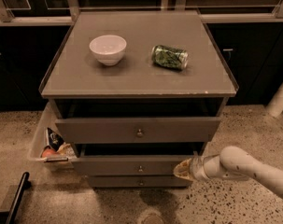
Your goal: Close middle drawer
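The middle drawer [131, 165] is the second of three in a grey-brown cabinet. It has a plain flat front with a small round knob [140, 168] and stands a little out from the cabinet, just ahead of the lowest drawer [141, 182]. The top drawer [136, 129], with a taller front, is pulled out further above it. My gripper [182, 170] comes in from the right on a white arm [244, 167]. Its tip rests against the right end of the middle drawer's front.
A white bowl [108, 49] and a green can [169, 57] lying on its side sit on the cabinet top [136, 78]. A pale bin [37, 139] with snack bags stands at the cabinet's left. A black bar [16, 197] is at bottom left, a white post [280, 97] at right.
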### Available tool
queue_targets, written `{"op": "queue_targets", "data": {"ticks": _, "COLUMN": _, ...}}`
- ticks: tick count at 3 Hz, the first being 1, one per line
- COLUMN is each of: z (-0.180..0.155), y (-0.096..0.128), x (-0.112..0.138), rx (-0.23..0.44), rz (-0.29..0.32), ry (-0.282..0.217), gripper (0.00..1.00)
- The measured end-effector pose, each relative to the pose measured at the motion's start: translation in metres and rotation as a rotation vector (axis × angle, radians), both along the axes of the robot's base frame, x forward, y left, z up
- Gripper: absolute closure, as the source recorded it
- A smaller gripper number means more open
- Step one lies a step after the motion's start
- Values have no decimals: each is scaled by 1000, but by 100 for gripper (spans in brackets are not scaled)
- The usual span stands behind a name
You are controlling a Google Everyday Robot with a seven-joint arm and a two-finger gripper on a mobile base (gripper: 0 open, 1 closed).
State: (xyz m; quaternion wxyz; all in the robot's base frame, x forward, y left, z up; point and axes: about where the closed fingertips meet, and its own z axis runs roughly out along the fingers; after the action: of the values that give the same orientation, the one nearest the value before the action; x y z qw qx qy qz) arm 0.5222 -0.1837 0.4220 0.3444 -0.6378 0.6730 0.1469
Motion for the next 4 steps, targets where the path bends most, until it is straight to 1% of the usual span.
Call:
{"op": "queue_targets", "data": {"ticks": 1, "z": 0, "y": 0, "x": 0, "rx": 0, "rz": 0, "ry": 0, "gripper": 12}}
{"op": "queue_targets", "data": {"ticks": 2, "z": 0, "y": 0, "x": 0, "rx": 0, "rz": 0, "ry": 0, "gripper": 0}}
{"op": "queue_targets", "data": {"ticks": 3, "z": 8, "y": 0, "x": -3, "rx": -7, "rz": -2, "ry": 0, "gripper": 0}}
{"op": "queue_targets", "data": {"ticks": 4, "z": 28, "y": -4, "x": -24, "rx": -41, "rz": -1, "ry": -3, "gripper": 0}}
